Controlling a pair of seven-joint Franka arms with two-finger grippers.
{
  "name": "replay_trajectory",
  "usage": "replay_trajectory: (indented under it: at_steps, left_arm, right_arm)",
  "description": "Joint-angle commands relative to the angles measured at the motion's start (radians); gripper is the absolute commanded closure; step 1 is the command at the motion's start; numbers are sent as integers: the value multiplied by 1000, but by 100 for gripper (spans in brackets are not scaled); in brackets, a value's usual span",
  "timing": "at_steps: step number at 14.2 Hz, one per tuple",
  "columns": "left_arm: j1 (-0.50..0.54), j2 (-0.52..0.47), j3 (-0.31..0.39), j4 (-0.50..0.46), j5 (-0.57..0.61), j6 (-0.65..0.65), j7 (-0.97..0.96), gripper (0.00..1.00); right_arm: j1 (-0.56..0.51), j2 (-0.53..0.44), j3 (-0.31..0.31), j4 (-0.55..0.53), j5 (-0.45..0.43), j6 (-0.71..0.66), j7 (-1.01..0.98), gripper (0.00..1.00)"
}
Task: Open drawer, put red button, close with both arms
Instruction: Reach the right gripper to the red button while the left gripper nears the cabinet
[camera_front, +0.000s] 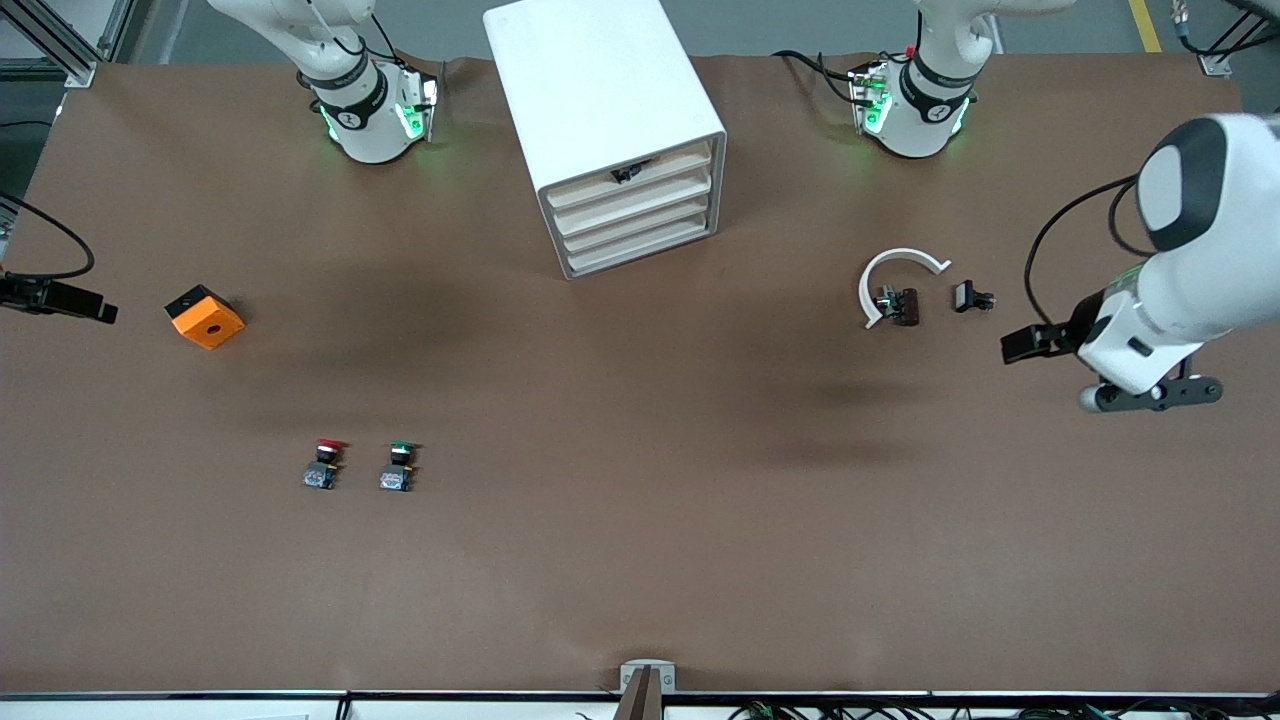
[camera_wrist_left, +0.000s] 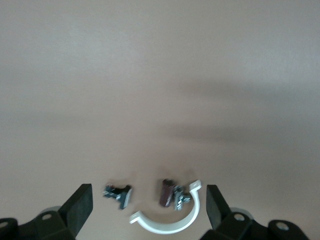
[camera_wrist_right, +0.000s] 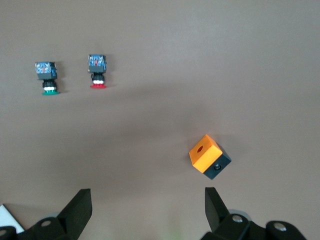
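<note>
The red button lies on the bare desk toward the right arm's end, just beside its green-capped twin and nearer the front camera than everything else, untouched. The drawer — second from the top in the white cabinet — sits flush with its three neighbours, so by the look of it nothing is done yet: opening, loading the button and the two-armed closing all remain. The cabinet stands between the two arm bases, well apart from the button. An orange block with a hole in its top rests near the right arm's edge of the desk; a white curved clip with a small dark part touching it and a small black piece just beside lie toward the left arm's end. The left hand hangs empty over that clutter with its fingers spread wide; the right hand hovers just as wide and just as empty over the desk near the orange block. The front view leaves the right arm almost wholly out of frame, while its wrist view shows the spread fingers and both buttons — but only the front view shows the cabinet's shut drawers
</note>
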Motion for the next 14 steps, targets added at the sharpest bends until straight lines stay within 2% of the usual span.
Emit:
replay_trajectory:
  at_steps: [1, 4, 7, 10, 14]
  left_arm:
    - [-51, 46, -7, 24, -16, 32, -127, 0]
    - [-133, 103, -7, 46, -16, 57, -324, 0]
    - [-200, 171, -14, 102, -28, 46, -588, 0]
    - [-220, 230, -43, 171, -166, 28, -782, 0]
    - [-240, 351, -74, 297, -292, -151, -1067, 0]
  right_arm:
    - [-1, 30, 15, 12, 2, 69, 12, 0]
    - [34, 131, 22, -28, 7, 249, 125, 0]
    - [133, 225, 22, -28, 7, 378, 254, 0]
    - [161, 325, 22, -28, 8, 494, 254, 0]
    - [158, 440, 31, -30, 8, 620, 247, 0]
